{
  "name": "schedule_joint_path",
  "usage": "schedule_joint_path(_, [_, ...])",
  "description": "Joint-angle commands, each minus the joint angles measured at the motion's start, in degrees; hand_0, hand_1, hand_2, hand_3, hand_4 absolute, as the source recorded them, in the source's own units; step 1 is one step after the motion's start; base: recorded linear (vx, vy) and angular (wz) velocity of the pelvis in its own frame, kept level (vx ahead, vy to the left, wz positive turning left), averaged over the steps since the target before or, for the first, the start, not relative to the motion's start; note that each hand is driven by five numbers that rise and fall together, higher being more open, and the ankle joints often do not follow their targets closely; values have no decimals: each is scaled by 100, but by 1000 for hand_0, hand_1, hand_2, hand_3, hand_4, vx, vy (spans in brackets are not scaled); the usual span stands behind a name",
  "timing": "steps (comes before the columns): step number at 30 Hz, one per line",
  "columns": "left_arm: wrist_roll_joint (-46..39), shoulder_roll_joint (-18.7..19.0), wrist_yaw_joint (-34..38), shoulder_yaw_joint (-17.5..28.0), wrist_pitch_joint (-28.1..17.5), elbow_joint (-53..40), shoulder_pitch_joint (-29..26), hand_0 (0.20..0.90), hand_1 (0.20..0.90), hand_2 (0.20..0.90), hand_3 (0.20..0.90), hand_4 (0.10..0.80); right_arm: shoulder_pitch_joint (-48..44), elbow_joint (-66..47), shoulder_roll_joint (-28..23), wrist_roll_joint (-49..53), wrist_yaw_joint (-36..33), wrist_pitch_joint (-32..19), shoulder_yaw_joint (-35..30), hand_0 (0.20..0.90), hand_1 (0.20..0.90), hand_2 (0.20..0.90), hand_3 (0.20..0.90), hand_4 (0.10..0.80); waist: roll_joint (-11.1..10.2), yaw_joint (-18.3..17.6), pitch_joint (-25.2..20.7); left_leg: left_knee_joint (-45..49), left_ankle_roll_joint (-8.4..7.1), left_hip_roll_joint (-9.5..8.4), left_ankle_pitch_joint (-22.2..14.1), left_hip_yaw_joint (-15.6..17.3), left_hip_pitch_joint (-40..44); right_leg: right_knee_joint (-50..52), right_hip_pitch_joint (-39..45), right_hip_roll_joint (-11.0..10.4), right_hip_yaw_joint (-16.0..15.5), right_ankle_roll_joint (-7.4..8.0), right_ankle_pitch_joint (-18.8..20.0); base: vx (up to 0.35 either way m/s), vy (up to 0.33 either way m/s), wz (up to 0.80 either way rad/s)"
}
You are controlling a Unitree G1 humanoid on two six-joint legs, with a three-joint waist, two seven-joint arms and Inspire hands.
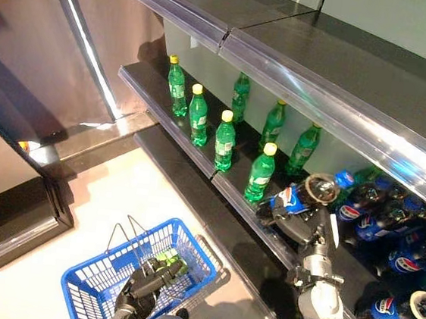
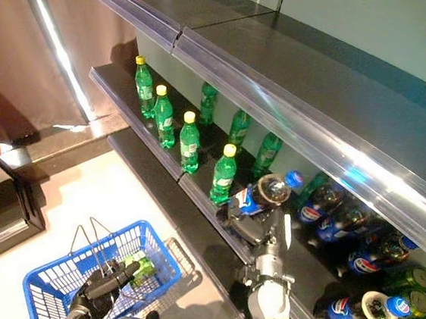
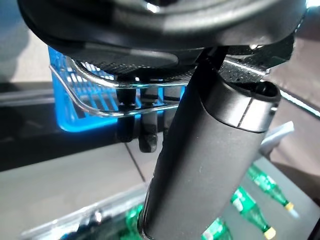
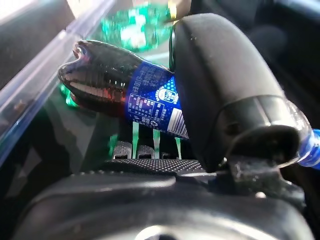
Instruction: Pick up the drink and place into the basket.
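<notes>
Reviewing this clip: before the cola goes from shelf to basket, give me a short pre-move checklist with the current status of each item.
1. Right hand curled round the cola bottle: ok.
2. Bottle lifted clear of the shelf: cannot tell.
3. Left hand gripping the basket handle: ok.
4. Blue basket has room; one green item inside: ok.
5. Nearest standing green bottle clear of the moving arm: cannot tell.
</notes>
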Motion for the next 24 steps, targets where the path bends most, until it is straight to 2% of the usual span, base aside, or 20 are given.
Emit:
schedule_joint_path(1, [10, 76, -1117, -197, -639, -1580, -267, 300, 300, 300, 200, 100, -580, -1573, -256, 108, 478, -670, 13, 300, 300, 300, 200, 100, -120, -49, -751, 696, -517, 648, 22, -279, -299, -271, -196, -722, -165, 452, 1049, -36, 18, -1])
schedule_joint_path(7, [-189, 106, -1261, -598, -559, -2151, -408, 300, 300, 300, 200, 100, -558, -1673, -276, 49, 653, -389, 370, 300, 300, 300, 200, 100, -127, -73, -664, 759, -502, 627, 9, -273, -373, -229, -248, -735, -162, 447, 1051, -17, 4, -1])
schedule_joint_path(17, [-357, 307, -1288, -1101, -362, -3050, -688, 300, 300, 300, 200, 100, -682, -1413, -338, 84, 610, -345, 857, 300, 300, 300, 200, 100, -135, -19, -350, 1093, -505, 604, -39, -360, -681, -72, -351, -768, -268, 454, 1052, -47, -6, 3])
schedule_joint_path(24, [-364, 447, -1334, -1356, -267, -3314, -785, 300, 300, 300, 200, 100, -772, -1028, -338, 141, 539, -230, 1237, 300, 300, 300, 200, 100, -144, 72, -238, 1260, -484, 567, -84, -432, -850, -4, -421, -843, -338, 538, 1083, -13, 5, 10])
